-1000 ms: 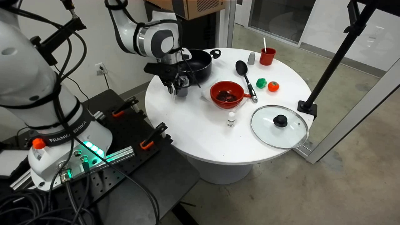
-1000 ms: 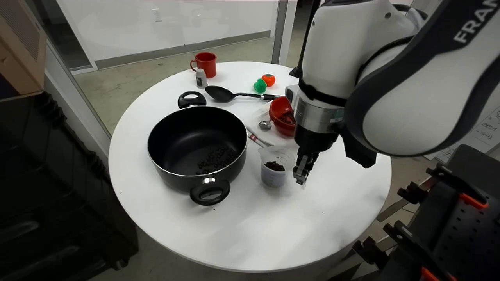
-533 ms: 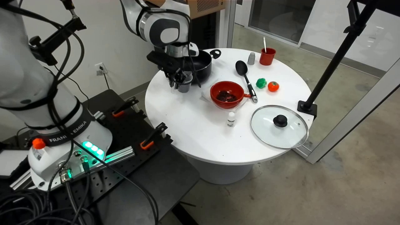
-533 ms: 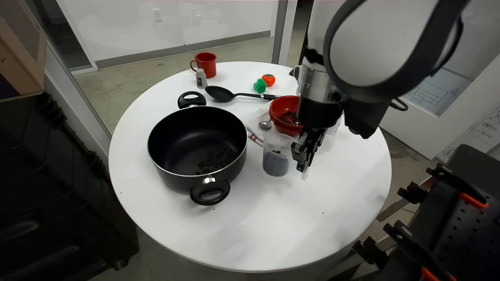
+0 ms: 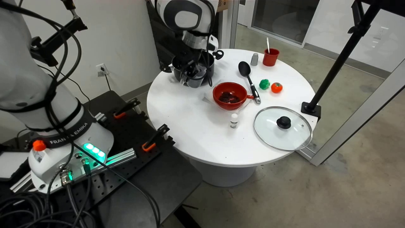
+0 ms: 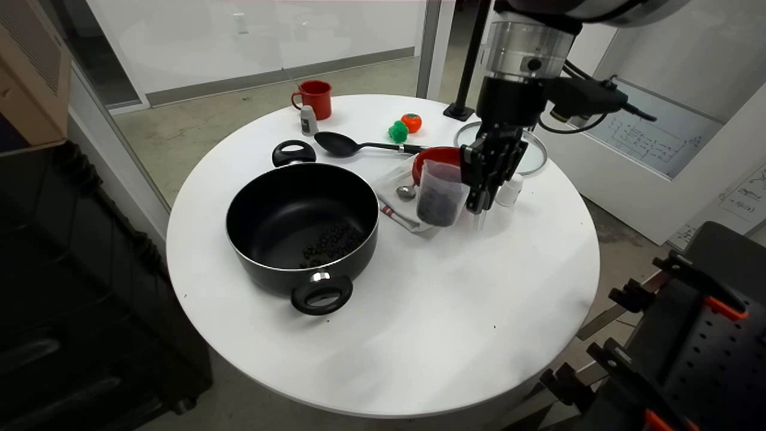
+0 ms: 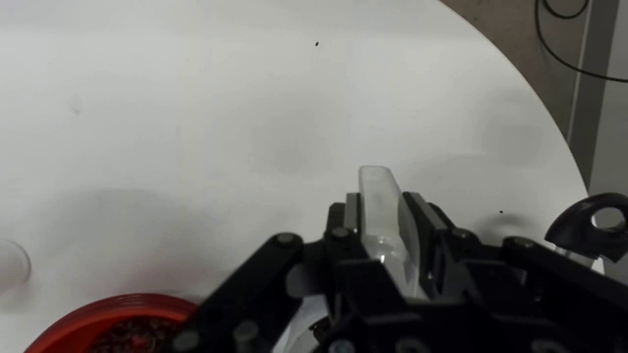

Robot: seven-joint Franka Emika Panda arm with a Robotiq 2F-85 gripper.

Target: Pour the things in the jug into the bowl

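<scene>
Your black two-fingered gripper [image 7: 382, 208] grips the greyish cup-shaped jug [image 6: 441, 197], likely light, slick plastic, by its four-o'clock clear handle [image 6: 480, 221].

Jug [image 6: 441, 196]: translucent, smooth plastic; its handle [image 7: 378, 184] clear, glossy.
Bowl [image 5: 226, 106]: smooth, glossy.
Pot [image 6: 257, 272]: smooth, soft sheen inside, edged in bright bare metal; loop handle [image 6: 345, 291] plastic-looking, on a shiny metal bracket [image 6: 320, 276].
Lid [image 5: 272, 136]: clear smooth glass edged in metal, knob [image 5: 283, 122] of smooth plastic.
Large spoon [image 5: 244, 68]: plastic-looking, smooth, trimmed with metal.
Small spoon [image 6: 406, 192]: polished metal.
Napkin [image 6: 402, 208]: matt cloth.
Mug [image 6: 317, 100]: smooth, glossy.
Tomato [image 5: 277, 88]: smooth, shiny.
Green vegetable [image 6: 398, 131]: rough, bumpy.
Small bottle [image 5: 233, 121]: smooth, plastic-looking.
Box [image 6: 33, 75]: matt, cardboard-looking.
Floor [image 5: 300, 196]: concrete-looking, mottled.
Pincer [image 7: 382, 211]: mostly matt, with metallic screw heads [image 7: 340, 233].
Surface [image 6: 395, 353]: smooth, low sheen.
</scene>
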